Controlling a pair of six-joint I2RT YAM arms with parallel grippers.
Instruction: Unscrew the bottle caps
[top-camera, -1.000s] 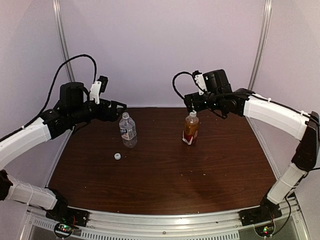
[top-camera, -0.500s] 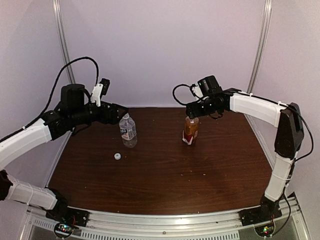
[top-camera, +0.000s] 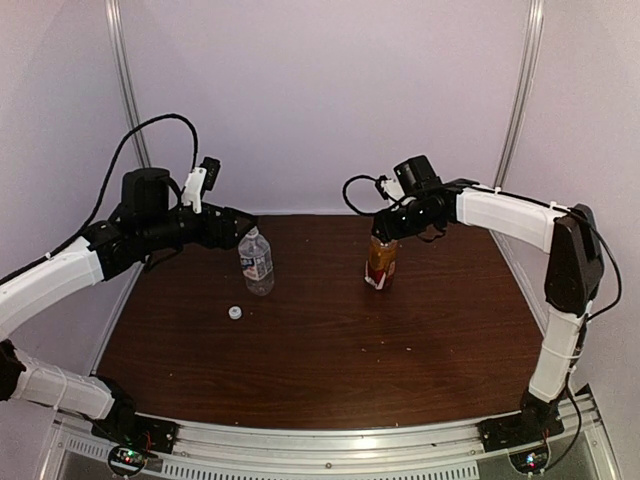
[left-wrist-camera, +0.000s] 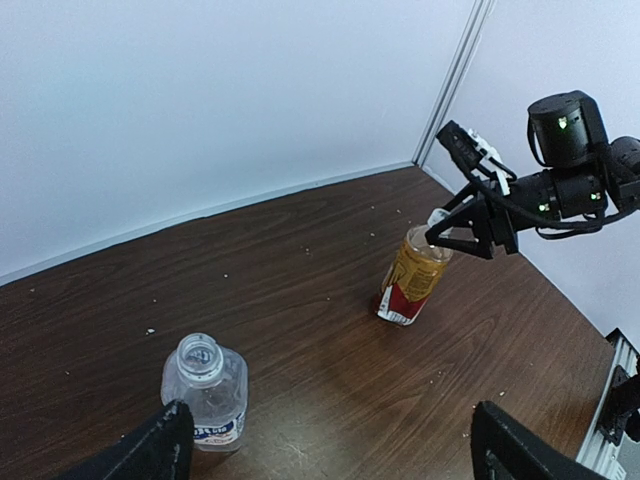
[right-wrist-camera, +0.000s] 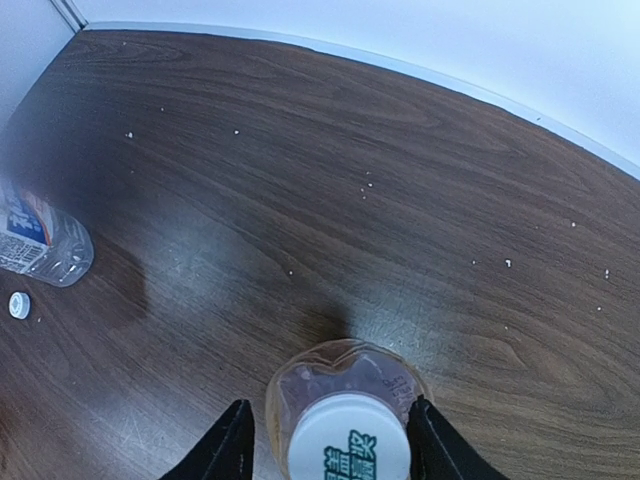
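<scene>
Changed: the right hand (top-camera: 385, 232) has come down from above and behind the amber bottle (top-camera: 381, 265) onto its top. Its fingers have drawn closer together on the way, and the right arm's elbow now stands high at the right edge. The left hand (top-camera: 238, 228) has edged slightly toward the clear bottle (top-camera: 257, 262). Both bottles and the loose cap (top-camera: 234, 312) lie where they lay.
Loose cap: small, white and round, flat on the counter (top-camera: 330, 360). It is to the near left of the clear bottle and apart from it, with nothing touching it.
Clear bottle: upright, left of centre, with a white-blue label. In the left wrist view its neck is bare and the mouth is open.
Amber bottle: upright, right of centre, about level with the clear bottle and well apart from it. A red-white label sits low on its body, and a white cap (right-wrist-camera: 348, 440) sits on its neck.
Right hand: over the amber bottle's top, one finger on each side of the white cap. The fingers are partly spread, not clamped. One is right at the cap's edge and the other shows a small gap.
Left hand: fingers spread wide, holding nothing. It hangs above the counter, just to the far left of the clear bottle's top.
Counter: dark wood grain dotted with pale specks. Its far edge meets a pale wall.
</scene>
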